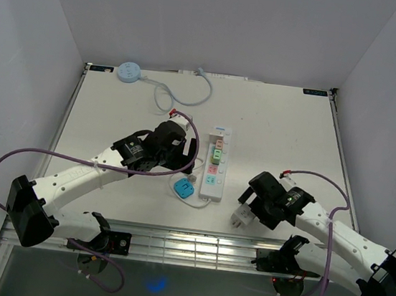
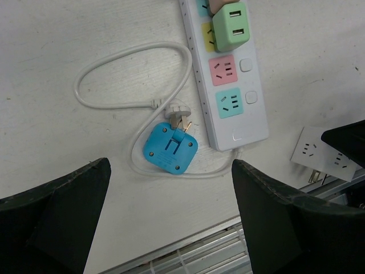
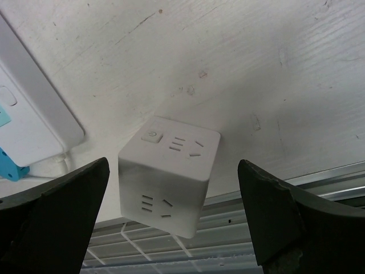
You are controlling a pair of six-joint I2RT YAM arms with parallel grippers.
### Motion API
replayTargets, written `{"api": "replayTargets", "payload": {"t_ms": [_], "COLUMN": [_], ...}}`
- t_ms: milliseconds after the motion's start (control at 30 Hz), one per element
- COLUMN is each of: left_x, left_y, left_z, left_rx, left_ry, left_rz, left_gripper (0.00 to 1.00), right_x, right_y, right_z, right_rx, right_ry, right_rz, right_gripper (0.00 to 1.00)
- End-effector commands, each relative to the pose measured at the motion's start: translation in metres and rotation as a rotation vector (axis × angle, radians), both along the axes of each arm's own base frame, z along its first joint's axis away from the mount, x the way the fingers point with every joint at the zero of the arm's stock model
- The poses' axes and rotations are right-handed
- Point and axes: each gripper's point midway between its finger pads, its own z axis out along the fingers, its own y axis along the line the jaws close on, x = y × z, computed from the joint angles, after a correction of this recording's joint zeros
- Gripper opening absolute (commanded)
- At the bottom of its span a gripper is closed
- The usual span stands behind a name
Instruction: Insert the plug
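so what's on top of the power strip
A green adapter is plugged into the power strip, with a tan object beyond it cut off by the frame. The pink socket and teal socket are bare. The adapter hides its own prongs.

Round disc and cable on a white table

A pale blue disc point(image 1: 128, 72) lies flat at the far left edge of the table point(image 1: 280, 129). Its white cable point(image 1: 210, 90) loops loosely over the far half. A metal grille point(image 1: 193, 247) runs along the near edge, and plain white walls point(image 1: 221, 21) enclose three sides.
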Motion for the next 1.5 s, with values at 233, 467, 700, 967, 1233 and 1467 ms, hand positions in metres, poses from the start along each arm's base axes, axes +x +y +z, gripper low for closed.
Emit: {"api": "replayTargets", "payload": {"t_ms": [233, 467, 700, 967, 1233, 1467], "left_x": [-0.007, -0.013, -0.023, -0.031, -0.041, -0.032], "left_y": [-0.016, -0.031, -0.062, -0.094, -0.129, -0.143], "left_z": [0.007, 0.008, 0.014, 0.005, 0.017, 0.019], "left_rx": [-0.080, -0.152, -0.324, -0.406, -0.522, -0.536], "left_ry": [-0.007, -0.005, -0.027, 0.002, -0.058, -0.097], "left_rz": [-0.093, -0.163, -0.269, -0.289, -0.352, -0.340], "left_gripper": [0.98, 0.98, 0.98, 0.98, 0.98, 0.98], "right_x": [0.011, 0.028, 0.051, 0.081, 0.103, 0.109], "right_y": [0.003, 0.008, 0.013, 0.022, 0.034, 0.048], "right_z": [-0.009, 0.000, 0.018, 0.062, 0.112, 0.135], "right_rx": [-0.009, 0.003, -0.012, 0.018, 0.126, 0.223], "right_ry": [-0.028, -0.098, -0.165, -0.303, -0.393, -0.411], "right_rz": [-0.031, -0.072, -0.105, -0.091, -0.095, -0.057], "right_gripper": [0.83, 0.52, 0.37, 0.36, 0.35, 0.34]}}
